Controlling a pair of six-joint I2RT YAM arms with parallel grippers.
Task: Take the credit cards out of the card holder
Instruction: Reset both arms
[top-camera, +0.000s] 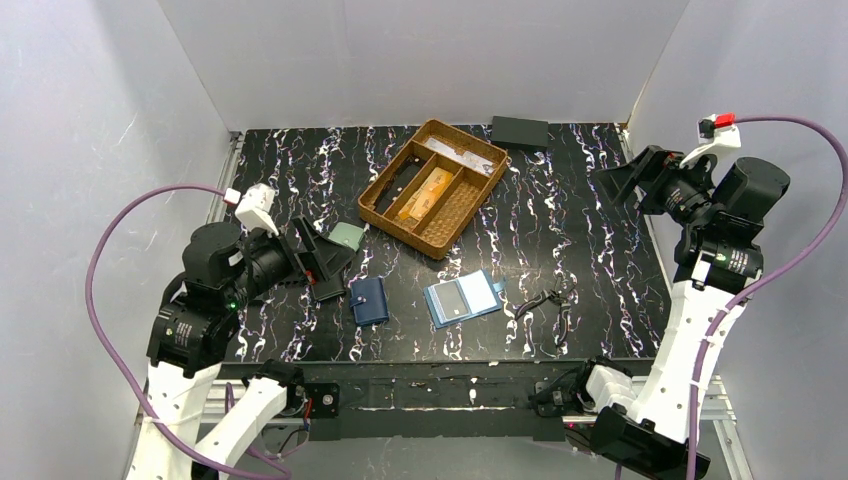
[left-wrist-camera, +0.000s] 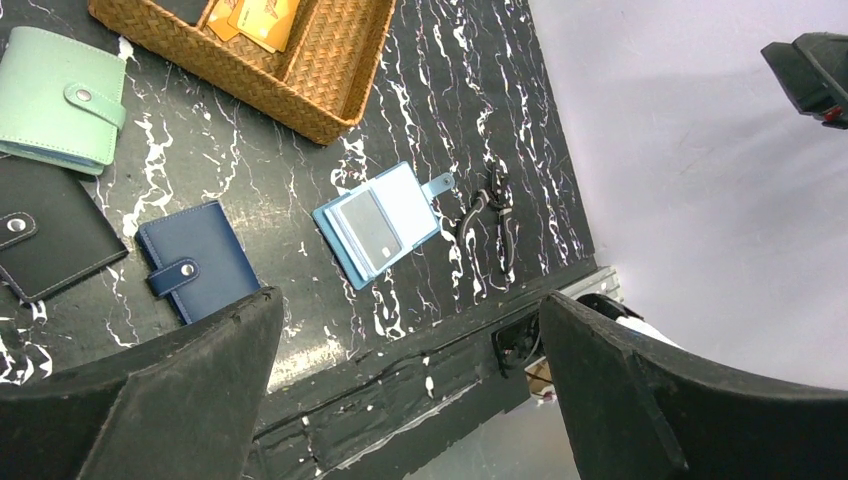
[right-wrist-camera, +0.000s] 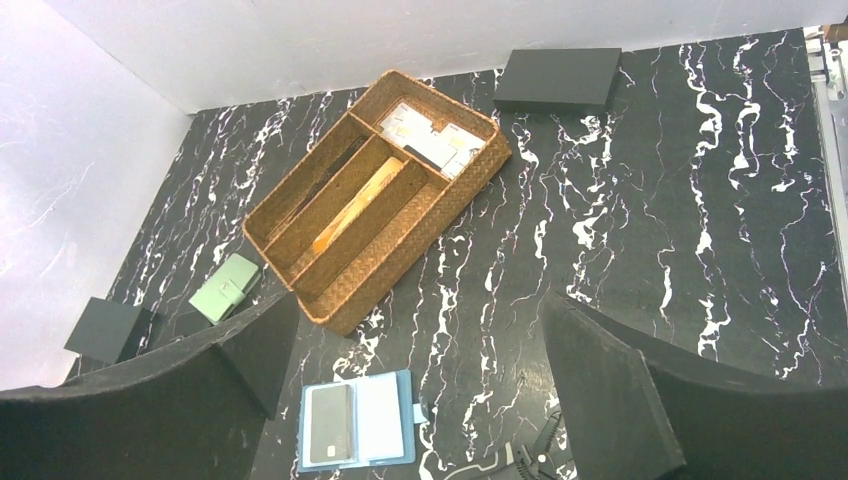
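Note:
The card holder (top-camera: 463, 300) lies open and flat on the black marbled table, near the front middle. It is light blue with a snap tab on its right; a dark grey panel fills its left half and a pale one its right (right-wrist-camera: 357, 420) (left-wrist-camera: 375, 225). Orange-gold credit cards (top-camera: 425, 192) (right-wrist-camera: 350, 205) (left-wrist-camera: 262, 15) lie in the middle slot of the wicker basket. My left gripper (top-camera: 325, 255) (left-wrist-camera: 408, 300) hangs open above the table's left side, well left of the holder. My right gripper (top-camera: 612, 190) (right-wrist-camera: 420, 300) is open, raised at the far right. Neither holds anything.
The wicker basket (top-camera: 398, 228) (right-wrist-camera: 400, 270) (left-wrist-camera: 250, 85) sits behind the holder. A navy wallet (top-camera: 369, 300) (left-wrist-camera: 195, 260), a pale green wallet (top-camera: 347, 236) (right-wrist-camera: 227, 287) and a black wallet (left-wrist-camera: 45, 235) lie left. A black box (top-camera: 519, 132) is at the back; a black tool (top-camera: 545, 300) lies right of the holder.

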